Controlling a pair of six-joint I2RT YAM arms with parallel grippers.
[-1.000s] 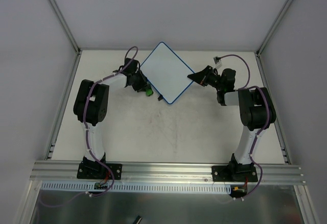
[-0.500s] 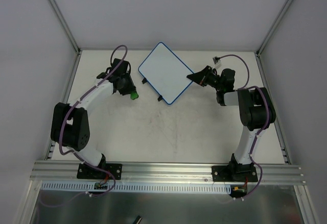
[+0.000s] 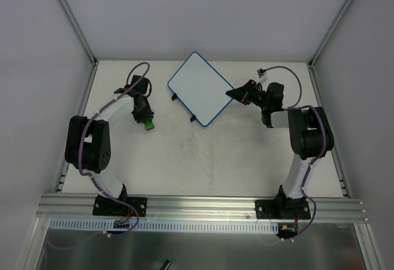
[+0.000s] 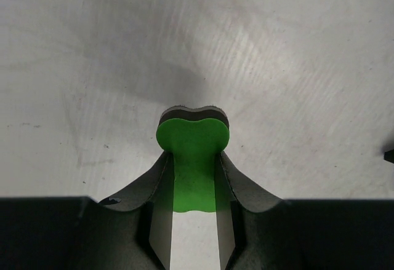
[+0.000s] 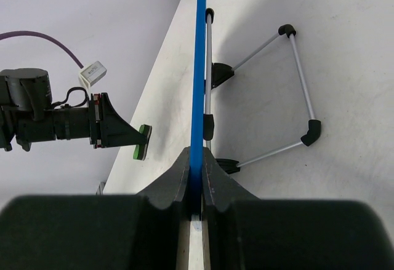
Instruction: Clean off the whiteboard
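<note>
The whiteboard sits at the far centre of the counter, turned diagonally. No marks are visible on its face in the top view. The right gripper is closed on the blue frame at the board's right corner. The right wrist view shows the frame edge pinched between both jaws, with a wire stand folded out behind the board. The left gripper is closed on the green eraser, well apart from the board on its left, over the counter.

Handling estimate: the board is light, stiff and slick-faced, so it is likely to slide or pivot under wiping pressure. Grip the frame edge only, never the face, and clamp it firmly during each stroke
</note>
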